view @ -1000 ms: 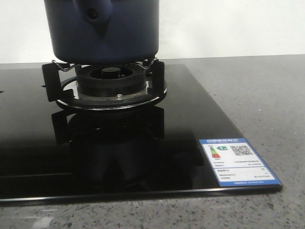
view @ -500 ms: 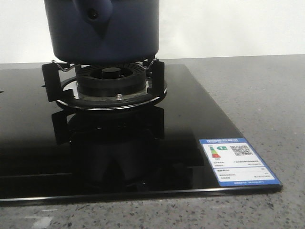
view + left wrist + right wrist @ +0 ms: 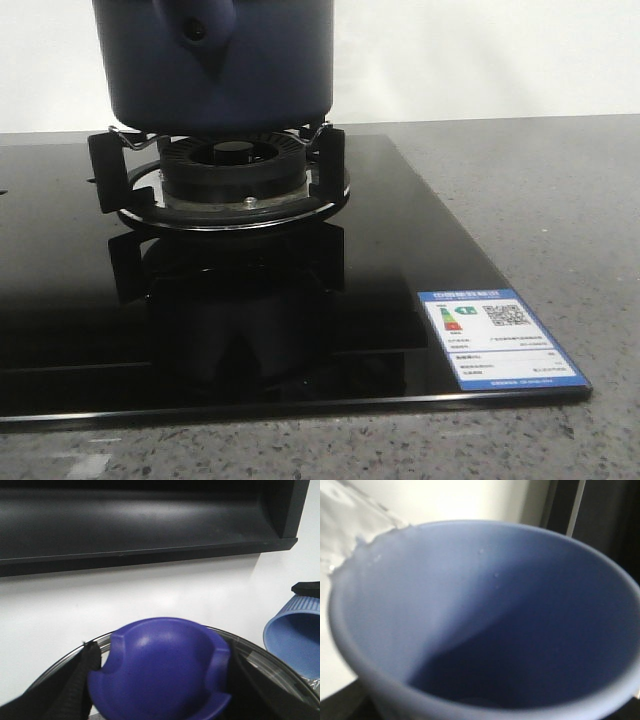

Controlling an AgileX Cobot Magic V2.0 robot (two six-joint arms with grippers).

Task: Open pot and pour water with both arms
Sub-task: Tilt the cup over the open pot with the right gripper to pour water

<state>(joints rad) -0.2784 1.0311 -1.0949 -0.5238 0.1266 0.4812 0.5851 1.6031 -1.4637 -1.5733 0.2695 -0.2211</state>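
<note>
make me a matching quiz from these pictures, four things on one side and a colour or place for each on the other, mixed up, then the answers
Things:
1. pot
2. cup
3. sticker
4. lid knob

Descriptions:
A. pale blue, ribbed outside, mouth towards the right wrist camera
B. on the near right corner of the black glass hob
C. dark navy, sitting on the burner supports
D. purple-blue, rounded, between the left gripper's dark fingers

Pairs: 1-C, 2-A, 3-B, 4-D
</note>
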